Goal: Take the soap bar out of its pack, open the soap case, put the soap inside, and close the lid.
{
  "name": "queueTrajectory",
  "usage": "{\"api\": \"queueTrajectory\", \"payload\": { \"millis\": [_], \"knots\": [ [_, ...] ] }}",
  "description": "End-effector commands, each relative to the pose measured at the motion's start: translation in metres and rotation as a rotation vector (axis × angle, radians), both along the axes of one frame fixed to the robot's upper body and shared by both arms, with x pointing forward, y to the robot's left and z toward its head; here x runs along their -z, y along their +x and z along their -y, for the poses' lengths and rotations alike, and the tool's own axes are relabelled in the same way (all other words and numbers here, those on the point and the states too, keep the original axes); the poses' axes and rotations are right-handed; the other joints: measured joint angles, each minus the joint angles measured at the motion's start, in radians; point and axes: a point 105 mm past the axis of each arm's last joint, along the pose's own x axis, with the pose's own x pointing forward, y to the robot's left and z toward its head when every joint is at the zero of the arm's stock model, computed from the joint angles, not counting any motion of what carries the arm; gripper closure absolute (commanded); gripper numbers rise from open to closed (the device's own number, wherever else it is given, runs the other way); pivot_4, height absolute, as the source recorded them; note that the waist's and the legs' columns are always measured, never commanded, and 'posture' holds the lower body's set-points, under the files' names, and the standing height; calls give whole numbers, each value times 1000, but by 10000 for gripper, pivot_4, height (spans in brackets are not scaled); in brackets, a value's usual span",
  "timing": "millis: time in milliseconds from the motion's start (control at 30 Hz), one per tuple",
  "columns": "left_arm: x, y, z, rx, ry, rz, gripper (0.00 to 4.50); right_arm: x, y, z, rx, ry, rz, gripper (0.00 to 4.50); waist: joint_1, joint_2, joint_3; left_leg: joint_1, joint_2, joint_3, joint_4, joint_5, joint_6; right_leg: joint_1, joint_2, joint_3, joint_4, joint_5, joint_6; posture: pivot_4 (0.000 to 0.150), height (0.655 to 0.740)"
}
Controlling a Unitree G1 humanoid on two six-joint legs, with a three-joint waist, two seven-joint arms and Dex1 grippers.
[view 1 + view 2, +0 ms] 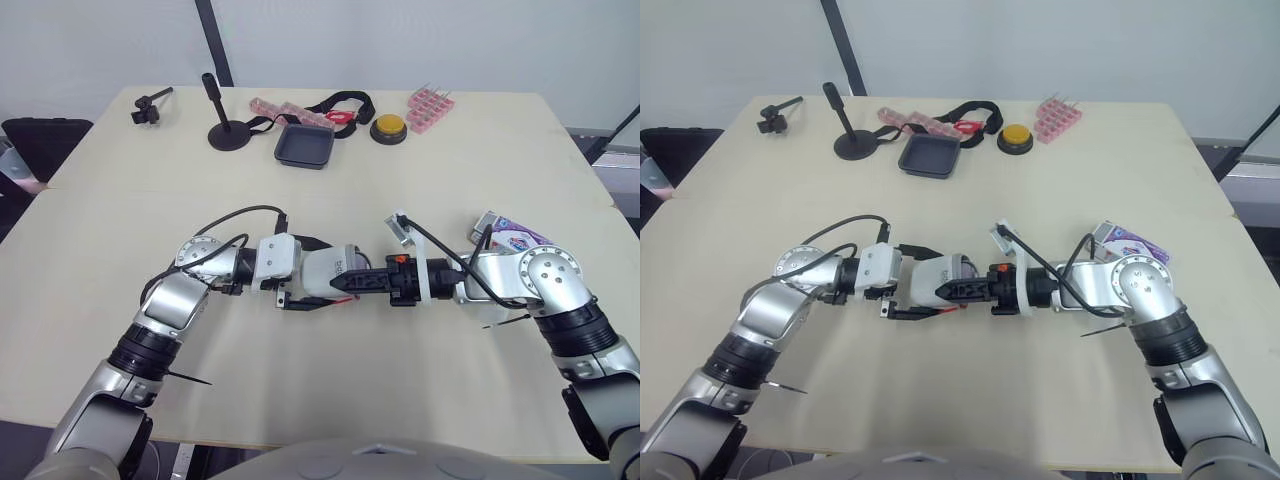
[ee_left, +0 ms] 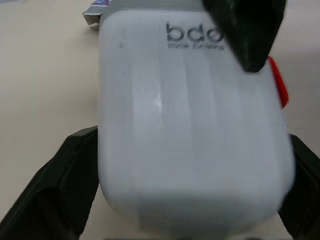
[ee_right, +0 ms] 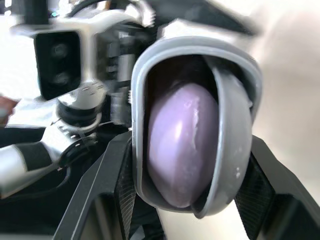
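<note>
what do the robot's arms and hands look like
Both arms are silver metal with round joints and black cuffs; black cables loop along the forearms. Each wrist carries a white bracket. The left hand and right hand have two black fingers each.

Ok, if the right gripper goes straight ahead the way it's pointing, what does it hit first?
The left gripper, probably straight away; the soap case's open end faces the right gripper, which holds it.

A pale beige table (image 1: 100, 330) fills most of the frame, a seam crossing it. Behind stands a light grey wall (image 1: 420, 40) with a slanted black pole (image 1: 212, 40); a black chair (image 1: 40, 135) sits at upper left.
</note>
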Motion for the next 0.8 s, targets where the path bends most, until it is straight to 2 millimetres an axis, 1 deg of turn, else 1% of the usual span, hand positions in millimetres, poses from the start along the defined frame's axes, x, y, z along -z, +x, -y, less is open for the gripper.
{"api": "queueTrajectory", "payload": {
  "millis": [33,200,300,367,400,467,500,567,633,700,767,800],
  "knots": [
    [-5,5,-3,-8,14,41,79,-20,-3,-4,-29,75,44,23551,0,0,0,0,0,0,0,0,0,0,0,0,0,0,0,1500,7400],
    [-3,7,-7,-10,34,55,79,-23,4,-1,1,90,63,23551,1,0,0,-1,0,0,0,0,0,0,0,0,0,0,0,1500,7400],
    [-4,5,-13,-17,46,47,79,-18,7,3,21,54,74,23551,1,0,0,-1,0,0,0,0,0,0,0,0,0,0,0,1500,7400],
    [-7,12,-20,-72,48,82,79,-15,11,8,36,8,116,23551,1,0,0,-1,0,0,0,0,0,0,0,-1,0,0,0,1500,7400],
    [-5,13,-26,-93,74,56,79,-15,15,11,47,-25,151,23551,1,0,0,-1,0,0,0,0,0,0,0,-1,0,0,0,1500,7400],
    [4,7,-40,-102,152,-50,79,-16,19,16,54,-68,206,23551,1,0,0,-2,0,-1,1,0,0,0,0,-1,0,0,0,1500,7400],
    [4,5,-46,-103,167,-74,79,-17,21,19,52,-94,241,23551,-3,0,0,-1,0,-1,1,0,0,0,0,-1,0,0,0,1500,7400],
    [-1,8,-51,-134,154,-71,79,-17,27,24,53,-173,329,23551,-4,0,0,-2,0,-1,0,0,0,-1,0,-1,0,0,0,1500,7400],
    [-11,12,-50,-159,105,-63,79,-16,34,30,56,-259,406,23551,0,0,0,-3,0,-1,1,0,0,-2,0,-2,0,0,0,1500,7400],
    [-22,15,-44,-167,41,-57,79,-23,39,31,43,-314,497,23551,3,0,0,-3,0,-1,1,0,0,-2,0,-2,0,0,0,1500,7400],
    [-28,16,-38,-164,4,-57,79,-29,42,33,23,-352,576,23551,5,-1,0,-4,0,-1,2,0,0,-2,-1,-2,0,0,0,1500,7400],
    [-31,16,-35,-162,-14,-54,79,-31,42,34,-4,-411,648,23551,6,-1,0,-4,0,-1,2,0,0,-2,-1,-2,0,0,0,1500,7400]
  ]
}}
